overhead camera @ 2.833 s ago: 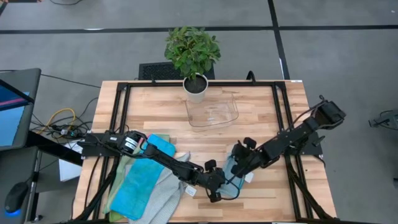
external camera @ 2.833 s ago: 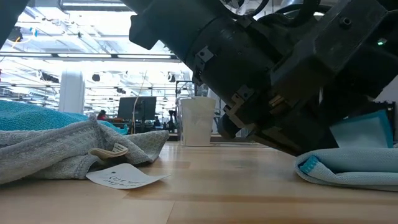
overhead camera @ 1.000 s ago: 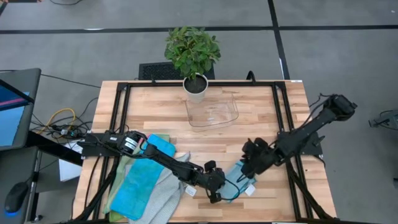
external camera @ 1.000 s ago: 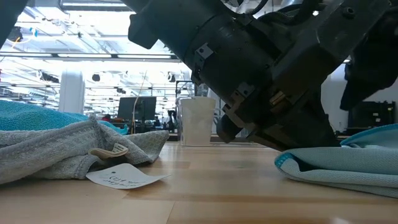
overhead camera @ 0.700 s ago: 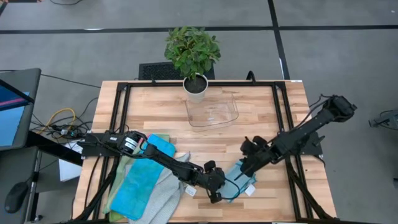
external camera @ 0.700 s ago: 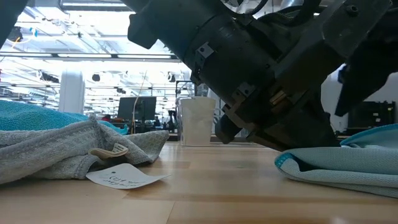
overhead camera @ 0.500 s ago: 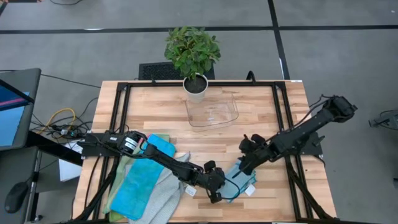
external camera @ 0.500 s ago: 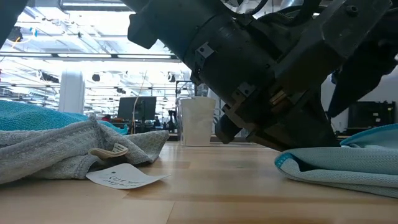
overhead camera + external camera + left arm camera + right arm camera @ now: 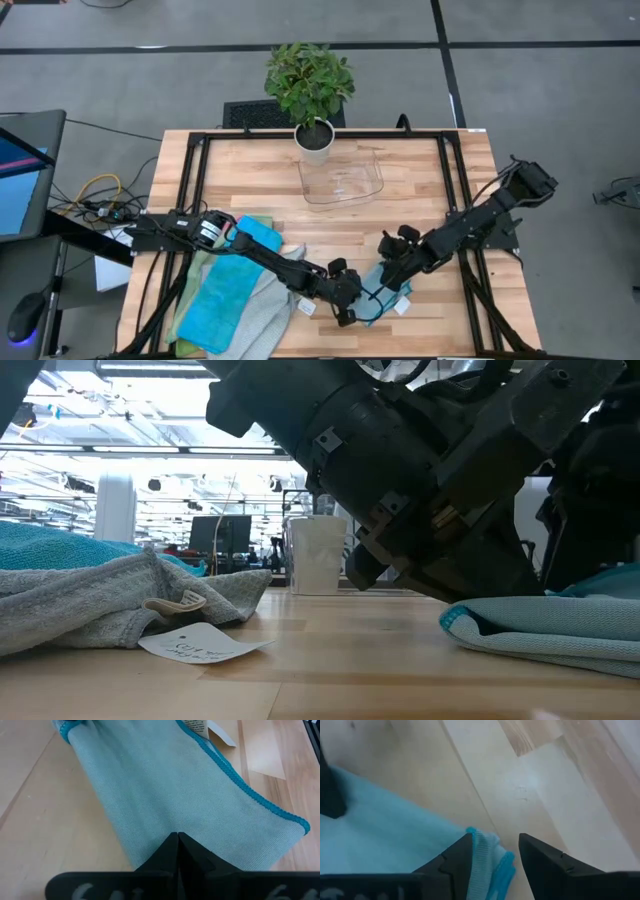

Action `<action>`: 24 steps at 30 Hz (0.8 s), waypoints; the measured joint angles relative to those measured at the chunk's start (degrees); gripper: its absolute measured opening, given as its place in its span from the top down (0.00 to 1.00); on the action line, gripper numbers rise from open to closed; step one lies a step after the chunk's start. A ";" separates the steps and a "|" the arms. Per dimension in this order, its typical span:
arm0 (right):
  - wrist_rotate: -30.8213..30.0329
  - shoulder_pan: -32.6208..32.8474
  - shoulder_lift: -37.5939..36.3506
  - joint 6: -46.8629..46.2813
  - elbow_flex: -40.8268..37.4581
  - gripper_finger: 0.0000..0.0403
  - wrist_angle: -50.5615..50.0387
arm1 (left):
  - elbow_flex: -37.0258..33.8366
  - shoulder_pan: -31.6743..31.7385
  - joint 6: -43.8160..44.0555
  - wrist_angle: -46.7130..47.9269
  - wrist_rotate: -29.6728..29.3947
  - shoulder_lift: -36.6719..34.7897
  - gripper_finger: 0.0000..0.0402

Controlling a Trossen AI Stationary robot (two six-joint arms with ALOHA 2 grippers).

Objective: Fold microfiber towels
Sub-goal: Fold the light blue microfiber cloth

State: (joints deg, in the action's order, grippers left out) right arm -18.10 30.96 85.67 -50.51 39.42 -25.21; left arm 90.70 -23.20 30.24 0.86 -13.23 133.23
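two grippers meet at the light grey microfiber towel with teal edging (image 9: 385, 298), lying near the front of the wooden counter (image 9: 420, 190). left gripper (image 9: 177, 840) is pinched closed on its cloth; right gripper (image 9: 495, 851) stands parted over a teal corner.

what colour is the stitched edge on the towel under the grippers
Teal, on a light grey microfiber towel; left wrist view shows it best.

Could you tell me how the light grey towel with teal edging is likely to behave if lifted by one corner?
Probably floppy: the grey towel lies in a soft, rounded fold on the table. It looks thin, so likely light. The shut left gripper pins it, so it may stretch rather than slide.
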 joint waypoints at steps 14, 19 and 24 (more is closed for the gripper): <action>-0.18 0.26 -1.56 1.29 0.00 0.56 2.97 | -0.02 0.02 0.13 0.07 0.26 0.00 1.00; 0.13 1.07 1.97 1.62 0.00 0.57 3.11 | -0.04 0.02 0.31 0.09 0.37 0.00 1.00; 0.46 1.69 4.01 0.89 0.03 0.59 3.22 | -0.04 0.00 0.35 0.11 0.38 0.00 1.00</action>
State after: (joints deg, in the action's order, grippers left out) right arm -17.64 32.64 89.68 -49.62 39.45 -21.99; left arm 90.65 -23.20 30.59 0.97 -12.86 133.23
